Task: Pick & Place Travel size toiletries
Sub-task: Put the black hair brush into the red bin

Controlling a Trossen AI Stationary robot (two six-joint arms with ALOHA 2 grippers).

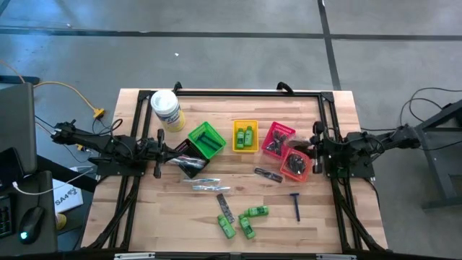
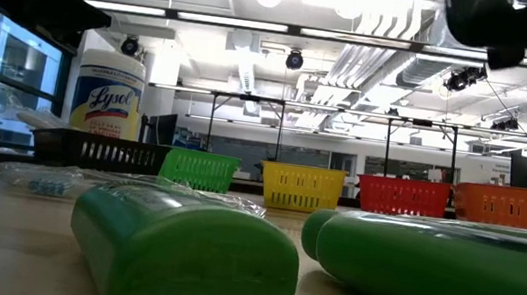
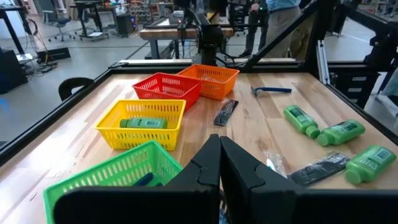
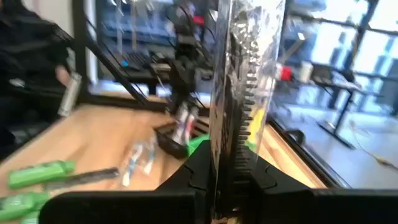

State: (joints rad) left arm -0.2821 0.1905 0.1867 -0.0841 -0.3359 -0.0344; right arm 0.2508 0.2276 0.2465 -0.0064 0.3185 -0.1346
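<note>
I see the right gripper [image 4: 227, 163] clamped on a clear-wrapped comb [image 4: 244, 81] standing upright between its fingers; the left gripper [image 3: 219, 163] is closed, empty, above the black basket [image 1: 192, 165].

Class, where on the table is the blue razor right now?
In the high view the blue razor lies on the bare wood toward the right, just right of the green bottles and below the orange basket.

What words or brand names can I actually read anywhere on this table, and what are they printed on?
"Lysol": on the yellow label of the big white tub, seen in the low view.
The finer print below that brand name is too small to read.
The labels on the green mini bottles are too blurred to read.
The white box on the floor beside the table carries dark print that seems to read "SA4" in part.
</note>
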